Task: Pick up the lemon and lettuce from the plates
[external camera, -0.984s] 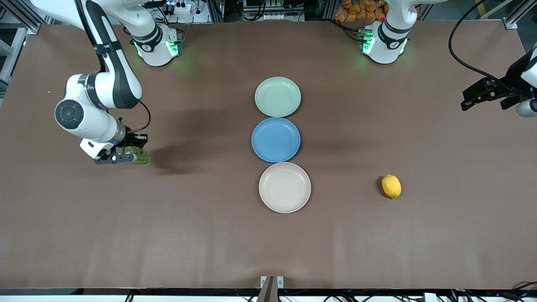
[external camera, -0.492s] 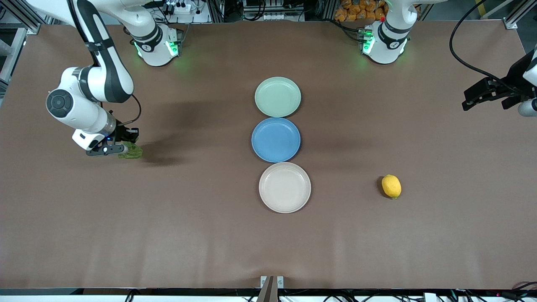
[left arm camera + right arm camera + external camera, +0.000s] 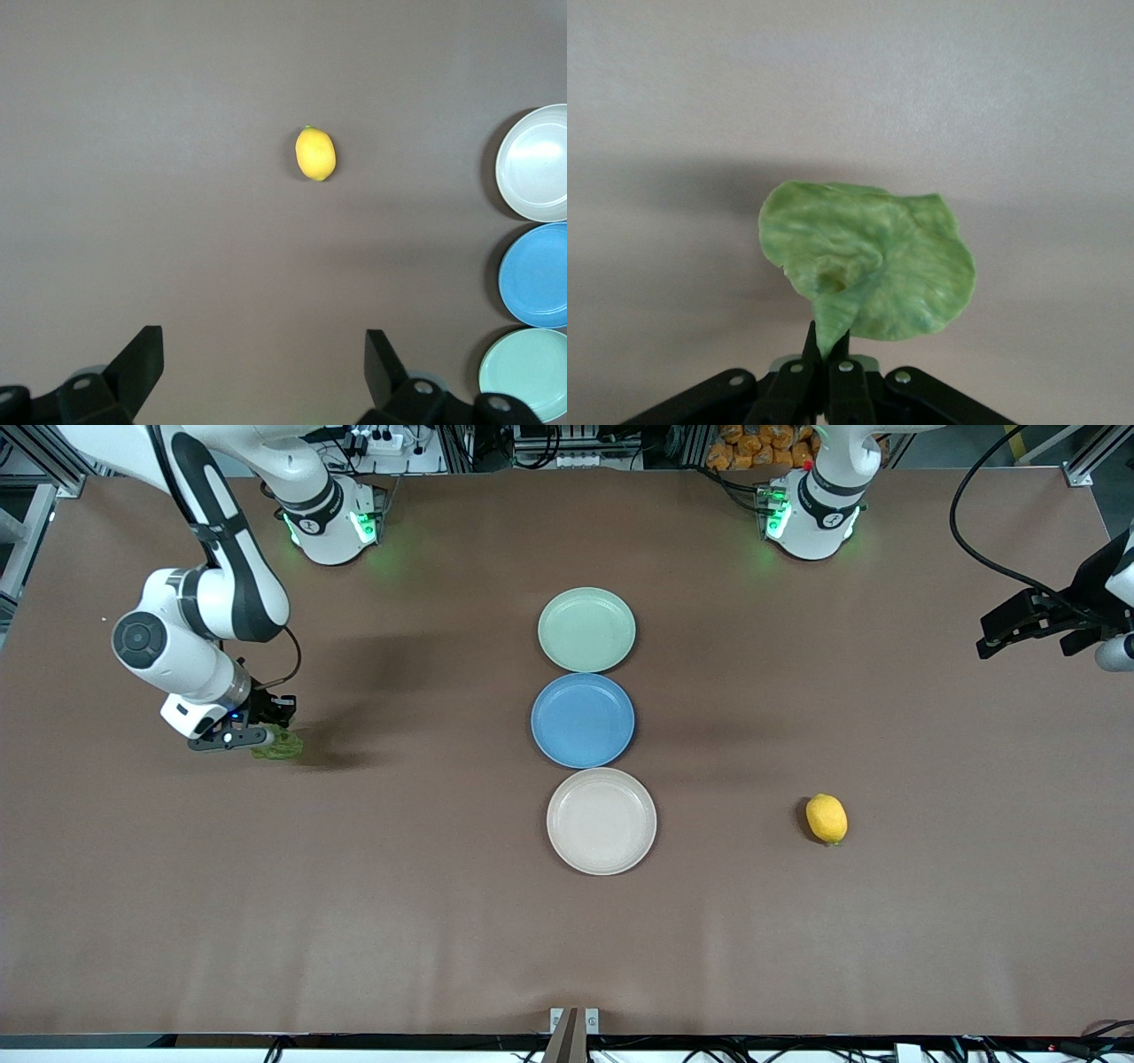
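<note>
While the right gripper (image 3: 262,737) hangs at mid-left of the front view, over bare table (image 3: 425,921) near the right arm's end, its fingers are pressed together on the lettuce (image 3: 277,744), pinching the leaf's narrow lobe; rest of leaf fans out past the tips. Left gripper (image 3: 985,638) waits at the right edge, upper part of the frame, fingers spread wide, nothing between them. Lemon (image 3: 826,818) lies on the table, lower right of centre. Mint plate (image 3: 586,629), blue plate (image 3: 582,719), cream plate (image 3: 601,820) run in a column mid-frame, all bare.
</note>
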`<state>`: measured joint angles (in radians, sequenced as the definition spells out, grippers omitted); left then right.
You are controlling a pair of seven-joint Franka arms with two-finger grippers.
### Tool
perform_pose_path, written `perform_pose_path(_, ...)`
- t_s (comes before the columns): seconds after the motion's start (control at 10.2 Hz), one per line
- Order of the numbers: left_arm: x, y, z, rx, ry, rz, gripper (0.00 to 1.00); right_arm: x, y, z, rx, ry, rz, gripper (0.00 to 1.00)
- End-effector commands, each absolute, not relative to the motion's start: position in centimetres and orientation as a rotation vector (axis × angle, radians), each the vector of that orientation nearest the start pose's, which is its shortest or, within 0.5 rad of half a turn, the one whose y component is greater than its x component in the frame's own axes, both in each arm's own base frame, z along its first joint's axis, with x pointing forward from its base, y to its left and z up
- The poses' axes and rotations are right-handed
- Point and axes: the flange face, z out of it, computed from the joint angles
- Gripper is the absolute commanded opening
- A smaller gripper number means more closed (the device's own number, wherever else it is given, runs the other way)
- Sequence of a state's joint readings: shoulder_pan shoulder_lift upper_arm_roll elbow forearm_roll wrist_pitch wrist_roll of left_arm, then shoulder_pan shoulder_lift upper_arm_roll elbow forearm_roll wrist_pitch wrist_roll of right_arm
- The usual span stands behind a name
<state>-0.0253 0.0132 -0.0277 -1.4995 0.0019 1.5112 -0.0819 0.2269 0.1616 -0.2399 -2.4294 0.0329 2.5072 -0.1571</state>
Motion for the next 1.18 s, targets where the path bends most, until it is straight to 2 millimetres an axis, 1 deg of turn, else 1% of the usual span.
perform_pose_path(0.0, 54.6, -2.4, 64.9, -3.135, -0.068, -0.003, 1.0, 48.0, -1.9, 22.1, -3.159, -0.187, 0.117, 0.0)
perform_pose_path(0.2, 54.7, -2.5, 64.8, -3.136, -0.063, -0.005, 1.0, 48.0, -2.2, 20.7, -3.168, -0.181, 0.115, 0.0)
perform_pose_path(0.3, 54.7, -2.6, 64.8, -3.136, -0.061, -0.005, 1.0, 48.1, -2.2, 20.5, -3.17, -0.177, 0.11, 0.0)
perform_pose_path(0.39, 54.8, -2.6, 64.7, -3.136, -0.061, -0.003, 1.0, 48.3, -2.3, 20.6, -3.169, -0.17, 0.122, 0.42)
perform_pose_path(0.49, 54.8, -2.5, 64.7, -3.136, -0.063, -0.005, 1.0, 48.4, -2.3, 20.7, -3.169, -0.168, 0.117, 0.99)
perform_pose_path(0.69, 54.8, -2.5, 64.7, -3.137, -0.061, -0.005, 1.0, 48.8, -2.1, 21.5, -3.168, -0.154, 0.097, 1.0)
perform_pose_path(0.89, 54.8, -2.6, 64.6, -3.137, -0.056, -0.003, 1.0, 49.9, -2.2, 22.9, -3.159, -0.146, 0.142, 1.0)
perform_pose_path(1.08, 54.8, -2.6, 64.6, -3.137, -0.056, -0.003, 1.0, 50.8, -2.1, 25.6, -3.141, -0.137, 0.201, 1.0)
